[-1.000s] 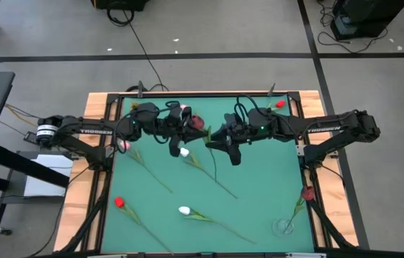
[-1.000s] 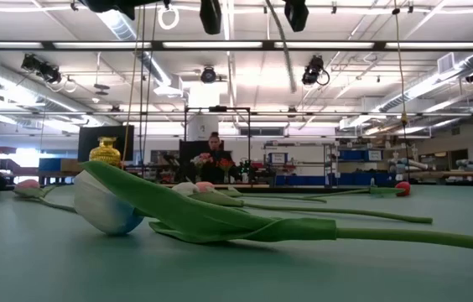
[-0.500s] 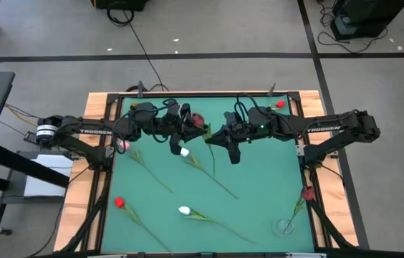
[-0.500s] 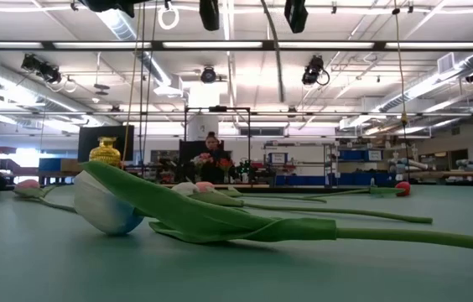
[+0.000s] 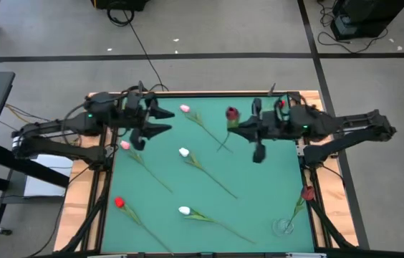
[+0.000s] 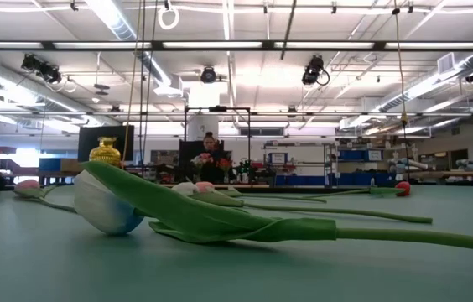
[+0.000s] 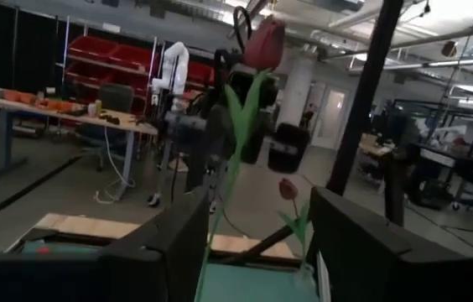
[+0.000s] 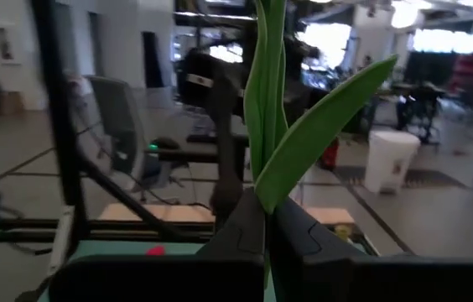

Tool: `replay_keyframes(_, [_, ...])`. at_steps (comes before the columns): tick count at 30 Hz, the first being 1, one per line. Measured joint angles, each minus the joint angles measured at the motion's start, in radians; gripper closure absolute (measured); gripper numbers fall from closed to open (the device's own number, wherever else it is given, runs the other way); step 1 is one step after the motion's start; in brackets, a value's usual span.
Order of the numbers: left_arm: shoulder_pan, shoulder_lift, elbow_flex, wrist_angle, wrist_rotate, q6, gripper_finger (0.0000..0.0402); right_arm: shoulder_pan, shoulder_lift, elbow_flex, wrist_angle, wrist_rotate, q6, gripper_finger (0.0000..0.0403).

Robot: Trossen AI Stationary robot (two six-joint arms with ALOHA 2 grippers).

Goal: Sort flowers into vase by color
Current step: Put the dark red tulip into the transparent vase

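Green table (image 5: pixel 259 193) bears loose flowers (image 5: pixel 185 211) and a glass vase (image 5: pixel 283 227).

Matt green table (image 5: pixel 259 193) (wooden edges)

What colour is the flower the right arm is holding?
Dark red tulip; the left wrist view shows it best.
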Motion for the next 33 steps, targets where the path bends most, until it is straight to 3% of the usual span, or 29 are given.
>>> replay_keyframes(8, [-0.011, -0.043, 0.0, -0.051, -0.002, 0.016, 0.0186, 0.059, -0.074, 0.0, -0.048, -0.002, 0.006, 0.0398])
replay_keyframes(16, [-0.011, -0.042, 0.0, -0.053, -0.003, 0.011, 0.0186, 0.083, -0.175, 0.0, -0.076, -0.03, 0.141, 0.0398])
replay_keyframes(25, [-0.011, -0.041, 0.0, -0.053, -0.003, 0.011, 0.0186, 0.083, -0.402, 0.0, -0.236, -0.272, 0.194, 0.0398])
replay_keyframes(30, [-0.011, -0.041, 0.0, -0.053, -0.004, 0.011, 0.0186, 0.083, -0.504, 0.001, -0.213, -0.558, 0.23, 0.0398])
replay_keyframes(33, [-0.011, -0.041, 0.0, -0.053, -0.004, 0.011, 0.0186, 0.084, -0.508, 0.004, -0.202, -0.662, 0.268, 0.0398])
